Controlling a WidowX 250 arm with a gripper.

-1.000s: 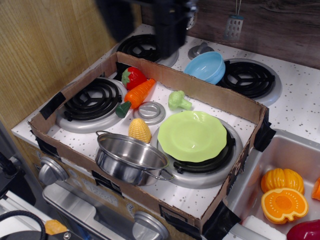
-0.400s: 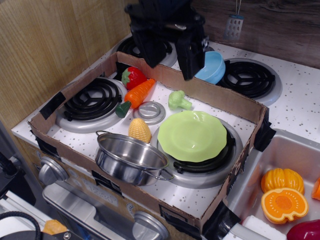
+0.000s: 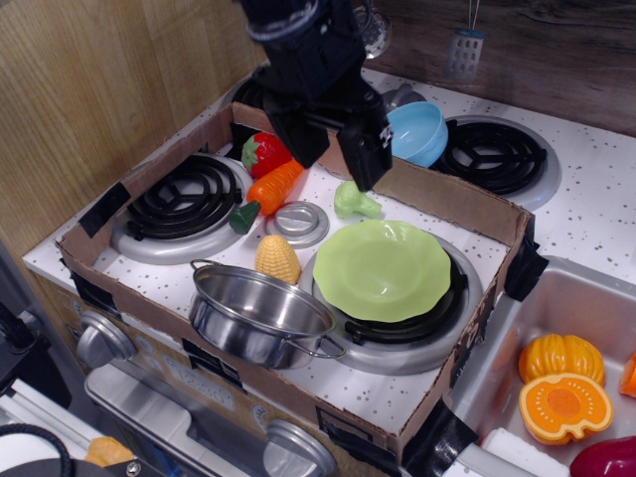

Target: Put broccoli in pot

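Note:
The broccoli (image 3: 355, 202) is a small light-green floret lying on the speckled stovetop just behind the green plate. The steel pot (image 3: 260, 315) with wire loop handles stands empty at the front of the cardboard box. My black gripper (image 3: 336, 154) hangs open just above the broccoli, slightly to its left, with one finger (image 3: 367, 155) over the floret and the other finger (image 3: 302, 139) nearer the carrot. It holds nothing.
A lime-green plate (image 3: 383, 269) sits on the front right burner. Corn (image 3: 277, 259), carrot (image 3: 271, 188) and strawberry (image 3: 262, 153) lie around the broccoli. A cardboard wall (image 3: 447, 200) rings the stove. A light-blue bowl (image 3: 418, 132) stands behind it. Pumpkin pieces (image 3: 562, 385) lie in the sink.
My gripper has come down and forward from the back of the stove to just above the broccoli, with its fingers now spread open. Nothing else has moved.

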